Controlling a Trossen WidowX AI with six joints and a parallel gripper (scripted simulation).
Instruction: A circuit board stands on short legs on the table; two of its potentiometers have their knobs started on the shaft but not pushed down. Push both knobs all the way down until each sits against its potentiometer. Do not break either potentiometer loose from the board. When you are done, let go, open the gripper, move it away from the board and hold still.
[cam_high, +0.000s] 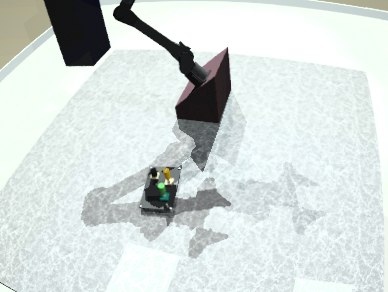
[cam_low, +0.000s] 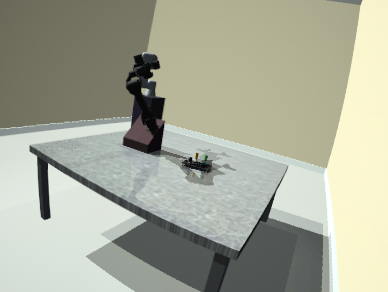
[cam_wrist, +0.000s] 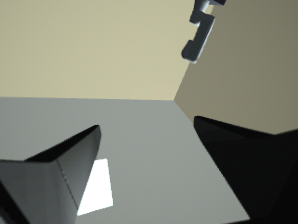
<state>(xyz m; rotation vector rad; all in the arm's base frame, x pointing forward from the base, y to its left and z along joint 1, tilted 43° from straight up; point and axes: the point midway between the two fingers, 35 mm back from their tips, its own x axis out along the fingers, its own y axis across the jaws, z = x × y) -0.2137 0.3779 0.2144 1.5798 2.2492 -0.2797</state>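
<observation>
The circuit board (cam_high: 150, 201) (cam_low: 192, 165) stands on the table's marbled top, in front of the arm. A green knob (cam_high: 161, 187) (cam_low: 205, 157) and an orange knob (cam_high: 167, 174) (cam_low: 197, 156) stick up from it; a black knob (cam_high: 153, 174) sits beside them. I cannot tell how far down each knob sits. My gripper (cam_wrist: 148, 125) (cam_high: 201, 77) is open and empty. It is held high, far behind the board, next to the maroon wedge (cam_high: 210, 95) (cam_low: 144, 137). In the wrist view it faces the walls and ceiling, and the board does not show.
The maroon wedge block stands on the table as the arm's mount. A tall dark box (cam_high: 77, 30) stands at the table's far left corner. The table's edges (cam_low: 165, 227) drop off to the floor.
</observation>
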